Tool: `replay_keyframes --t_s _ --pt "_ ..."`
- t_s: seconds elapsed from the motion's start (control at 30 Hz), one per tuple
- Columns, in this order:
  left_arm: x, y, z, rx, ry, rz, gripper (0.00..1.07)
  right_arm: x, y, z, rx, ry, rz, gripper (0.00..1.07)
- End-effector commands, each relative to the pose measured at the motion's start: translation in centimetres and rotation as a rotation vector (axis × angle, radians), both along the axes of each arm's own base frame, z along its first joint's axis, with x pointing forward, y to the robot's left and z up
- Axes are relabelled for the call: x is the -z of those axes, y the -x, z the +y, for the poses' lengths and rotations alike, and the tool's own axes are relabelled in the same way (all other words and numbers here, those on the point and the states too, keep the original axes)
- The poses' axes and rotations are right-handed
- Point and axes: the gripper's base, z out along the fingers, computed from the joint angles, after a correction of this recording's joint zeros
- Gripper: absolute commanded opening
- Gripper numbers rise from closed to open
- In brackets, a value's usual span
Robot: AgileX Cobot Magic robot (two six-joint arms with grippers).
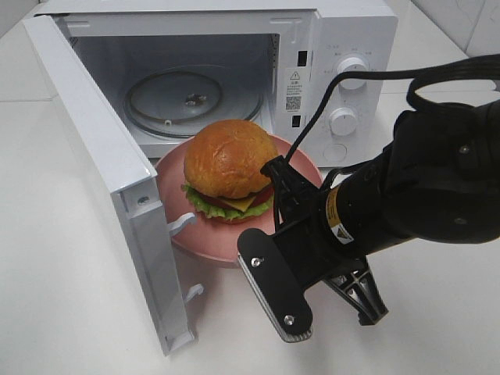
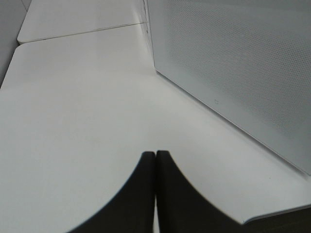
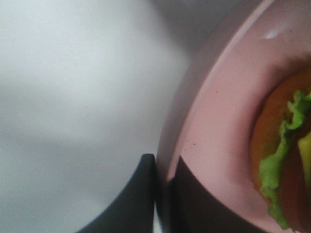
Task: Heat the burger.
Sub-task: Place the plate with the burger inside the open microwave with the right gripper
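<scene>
Close on right gripper (image 3: pixel 165 167): 2 dark fingers (image 3: pixel 136 199) pinched onto rim of pink plate (image 3: pixel 218 111), 1 on each face of rim. On plate, edge of burger (image 3: pixel 265 141): orange-brown bun, ruffled green lettuce (image 3: pixel 277 165), sliver of yellow cheese (image 3: pixel 306 150) at frame edge. Beyond rim, blurred white tabletop (image 3: pixel 73 97).

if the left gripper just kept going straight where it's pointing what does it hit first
Most likely the table: the left gripper points low across its top. The microwave door stands off to one side, out of that line, though depth is hard to judge.
</scene>
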Motion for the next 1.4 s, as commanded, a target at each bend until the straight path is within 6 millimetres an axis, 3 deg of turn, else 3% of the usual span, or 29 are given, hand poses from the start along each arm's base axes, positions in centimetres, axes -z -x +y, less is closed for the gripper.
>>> replay_keyframes --t_s 0.03,0.5,0.93,1.13,1.4 --pt "-0.1 0.3 0.0 -0.001 0.002 -0.032 0.0 -1.4 -1.2 0.6 -0.043 -0.088 -0.075 0.0" --pt "-0.1 0.3 0.0 -0.001 0.002 -0.032 0.0 -3.7 -3.5 1.1 -0.098 -0.092 -0.175 0.0" --pt "-0.1 0.3 0.0 -0.001 0.002 -0.032 0.0 -3.3 -5.7 3.1 -0.107 -0.03 -0.067 0.0" --pt "-0.1 0.3 0.0 -0.001 0.002 -0.032 0.0 -4.3 -8.3 4.5 -0.097 -0.06 -0.014 0.0" --pt "-0.1 0.3 0.0 -0.001 0.002 -0.032 0.0 -4.0 -10.1 6.2 -0.062 -0.085 0.006 0.0"
